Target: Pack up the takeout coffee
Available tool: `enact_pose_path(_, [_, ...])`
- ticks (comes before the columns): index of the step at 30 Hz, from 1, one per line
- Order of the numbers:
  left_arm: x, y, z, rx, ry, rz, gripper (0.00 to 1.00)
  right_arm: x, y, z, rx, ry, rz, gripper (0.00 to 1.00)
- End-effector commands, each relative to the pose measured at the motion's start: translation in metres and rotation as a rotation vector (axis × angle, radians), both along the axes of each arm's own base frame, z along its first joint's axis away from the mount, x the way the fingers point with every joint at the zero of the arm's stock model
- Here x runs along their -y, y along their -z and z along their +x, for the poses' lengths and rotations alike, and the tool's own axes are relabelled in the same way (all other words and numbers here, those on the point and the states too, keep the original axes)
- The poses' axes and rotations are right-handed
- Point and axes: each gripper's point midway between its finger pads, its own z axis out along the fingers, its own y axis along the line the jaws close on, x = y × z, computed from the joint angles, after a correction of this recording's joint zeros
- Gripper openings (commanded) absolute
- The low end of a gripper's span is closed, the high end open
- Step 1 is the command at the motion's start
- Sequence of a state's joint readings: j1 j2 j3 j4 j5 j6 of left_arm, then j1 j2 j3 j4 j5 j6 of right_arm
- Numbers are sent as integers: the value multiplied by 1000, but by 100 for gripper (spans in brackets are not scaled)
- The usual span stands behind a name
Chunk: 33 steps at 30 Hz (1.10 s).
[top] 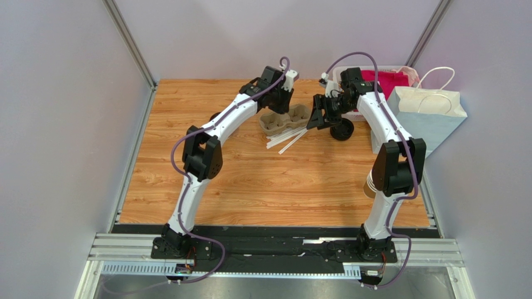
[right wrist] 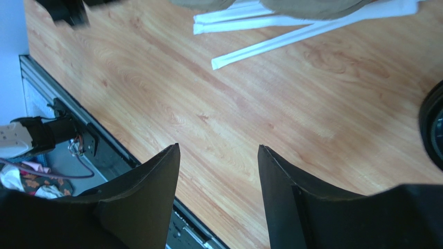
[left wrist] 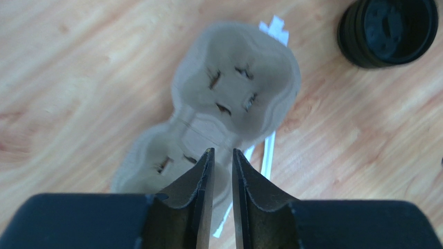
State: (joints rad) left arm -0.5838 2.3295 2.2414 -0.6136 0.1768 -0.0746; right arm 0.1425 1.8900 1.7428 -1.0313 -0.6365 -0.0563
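Poises the left gripper low over the pulp cup carrier, arm stretched forward and bent down, jaws a narrow slit apart and gripping nothing. Angles the right gripper inward over the wooden table, jaws wide and empty, near white straws and black lids. Leaves the takeout coffee cup untouched, partly hidden by the right arm in the top view.
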Motion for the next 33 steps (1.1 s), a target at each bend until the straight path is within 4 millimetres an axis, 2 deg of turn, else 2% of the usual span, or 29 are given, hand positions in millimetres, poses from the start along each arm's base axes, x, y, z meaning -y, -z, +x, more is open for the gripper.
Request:
enact_pose_path(1, [11,-2,-24,-44,61,-4,29,5,-14,33,90,56,-32,60])
enact_pose_path(8, [14,25,-27,-75,60,42,30,4,-13,36,88,59,-29,60])
enact_pose_path(15, [9,40,-25,-82,37,87,32,4,-13,35,85,60,-23,60])
enact_pose_path(29, [4,54,-23,-98,13,124,34,3,-8,37,75,57,-21,61])
enact_pose_path(30, [4,56,-23,-101,9,126,33,3,-7,37,75,57,-21,61])
enact_pose_path(33, [3,56,-22,-104,-2,124,20,2,-4,39,69,58,-20,60])
